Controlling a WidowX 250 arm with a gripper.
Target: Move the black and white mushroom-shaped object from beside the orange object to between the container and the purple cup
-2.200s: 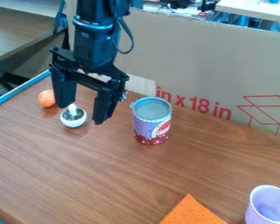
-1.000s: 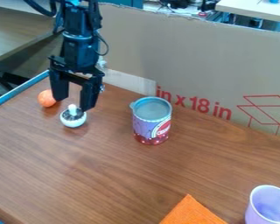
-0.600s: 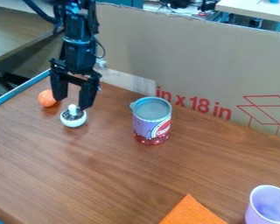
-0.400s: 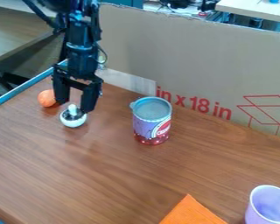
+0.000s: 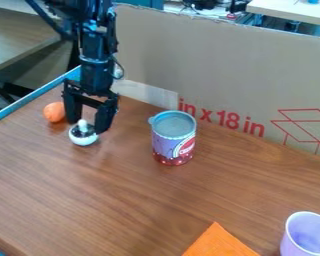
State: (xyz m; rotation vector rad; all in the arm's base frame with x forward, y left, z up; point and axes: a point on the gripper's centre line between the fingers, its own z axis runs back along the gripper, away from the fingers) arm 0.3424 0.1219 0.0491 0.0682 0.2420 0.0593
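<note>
While my claw [image 5: 87,126] hangs spread, the knobbed white ball [image 5: 83,138] sits just beneath. Its pale knob [image 5: 82,123] points up toward my gap.

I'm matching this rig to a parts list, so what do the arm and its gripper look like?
The arm is black, with rounded, tube-like sections and dark cables looping beside it. The gripper is black too, with a crossbar bearing two straight, blocky fingers.
</note>
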